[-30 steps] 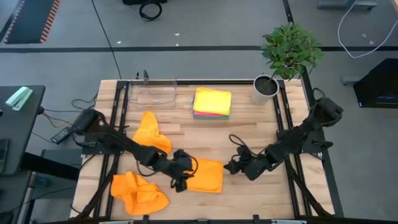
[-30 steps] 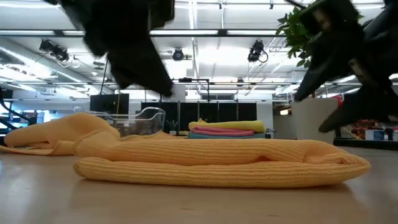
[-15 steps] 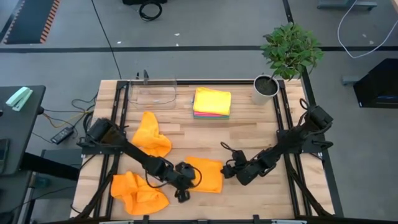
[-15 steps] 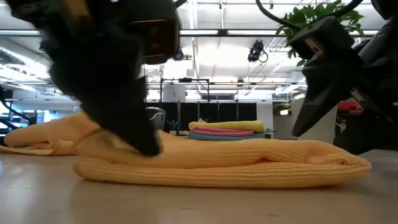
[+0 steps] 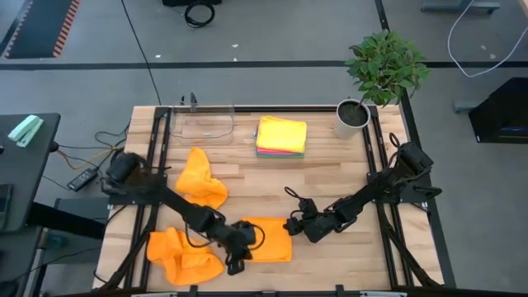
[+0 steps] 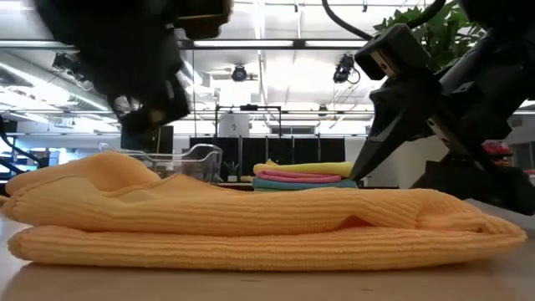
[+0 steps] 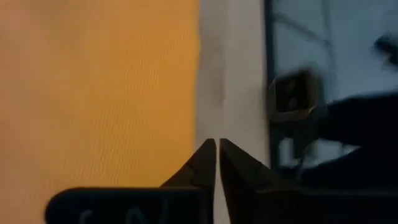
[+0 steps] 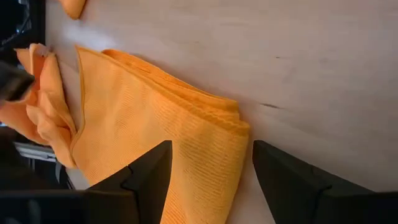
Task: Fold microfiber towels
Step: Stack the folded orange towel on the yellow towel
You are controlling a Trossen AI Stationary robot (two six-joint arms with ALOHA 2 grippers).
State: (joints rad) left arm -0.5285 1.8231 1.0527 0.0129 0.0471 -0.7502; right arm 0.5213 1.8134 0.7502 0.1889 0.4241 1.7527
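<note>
Behind our half-folded orange towel (image 5: 268, 239), a finished stack (image 5: 281, 136) waits; two crumpled towels (image 5: 183, 254) remain, left gripper (image 5: 234, 257) pinched together, right gripper (image 5: 294, 225) spread.

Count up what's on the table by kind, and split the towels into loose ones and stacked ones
Loose orange towels: 3, one folded between the arms, one crumpled at the front left, one crumpled farther back
Stack of folded towels: 1, yellow, pink and teal layers visible
Clear plastic tray: 1
Potted plant: 1
Total: 6
</note>
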